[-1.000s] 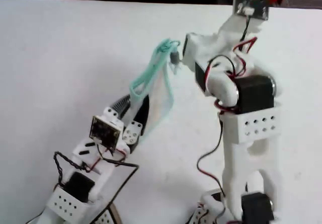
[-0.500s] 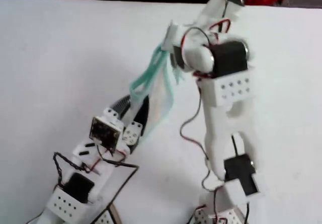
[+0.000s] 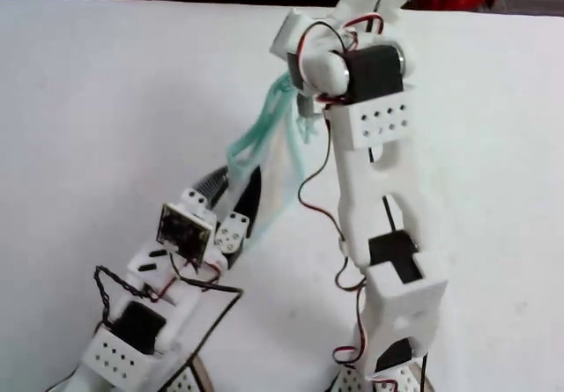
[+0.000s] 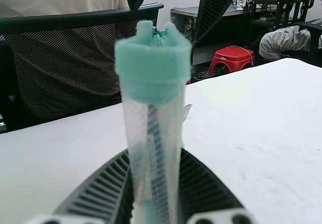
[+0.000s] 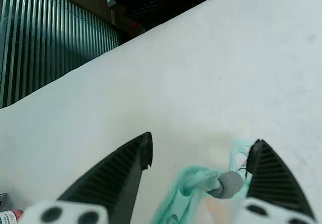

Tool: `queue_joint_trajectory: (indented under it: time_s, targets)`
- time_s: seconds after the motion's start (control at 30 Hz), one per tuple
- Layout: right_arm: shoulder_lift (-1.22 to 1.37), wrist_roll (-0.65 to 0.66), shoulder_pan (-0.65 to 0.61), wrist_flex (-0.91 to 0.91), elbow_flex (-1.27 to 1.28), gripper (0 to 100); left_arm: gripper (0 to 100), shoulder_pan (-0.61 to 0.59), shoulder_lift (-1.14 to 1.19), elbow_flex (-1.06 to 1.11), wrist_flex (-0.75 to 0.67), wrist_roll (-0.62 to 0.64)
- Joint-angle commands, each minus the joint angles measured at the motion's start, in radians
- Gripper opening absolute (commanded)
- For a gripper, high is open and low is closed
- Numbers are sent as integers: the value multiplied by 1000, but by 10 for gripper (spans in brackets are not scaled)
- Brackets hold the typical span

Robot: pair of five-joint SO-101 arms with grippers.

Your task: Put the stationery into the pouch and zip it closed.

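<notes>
The clear plastic pouch with teal fabric edging (image 4: 153,113) lies above the white worktop (image 5: 201,58), clamped in our left end effector (image 4: 155,153). Our right end effector (image 5: 201,141) gapes wide at its far end, with the small grey zipper pull (image 5: 229,183) just beside one finger.

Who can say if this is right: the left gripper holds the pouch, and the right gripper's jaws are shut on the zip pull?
Wrong on the jaws. The left gripper holds the pouch, but the jaws of the right gripper are open on either side of the zip pull, as the right wrist view shows.
</notes>
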Motion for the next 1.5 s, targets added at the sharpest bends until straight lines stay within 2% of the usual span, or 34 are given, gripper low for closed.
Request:
queue_joint_trajectory:
  time_s: [0.0,0.23,0.43,0.5,0.6,0.77,0.87,0.97,1.1,1.17,1.3,1.37,1.47]
  targets:
    - [44,-8,-7,-13,-54,299,41,10,2,9,3,0]
    - [85,-9,-12,91,-58,283,41,10,2,9,3,-2]
    - [91,0,-19,94,-49,95,41,10,2,9,3,0]
    - [84,2,-30,97,-49,75,41,10,2,9,3,0]
    - [74,2,-68,101,-48,110,41,10,2,9,3,-2]
    - [1,2,-110,101,43,245,41,10,2,9,2,-3]
    - [-71,2,-96,101,110,253,41,10,2,9,2,-3]
    - [-143,21,-31,99,164,252,41,10,2,9,2,-5]
    - [-208,210,120,93,172,252,41,10,2,9,2,-5]
    - [-234,348,166,93,181,251,41,10,2,9,2,-5]
    - [-248,663,211,97,196,232,41,10,2,11,2,-5]
    - [-251,787,217,96,222,169,41,10,2,11,2,-5]
    - [-251,931,159,97,290,84,41,10,2,11,2,-5]
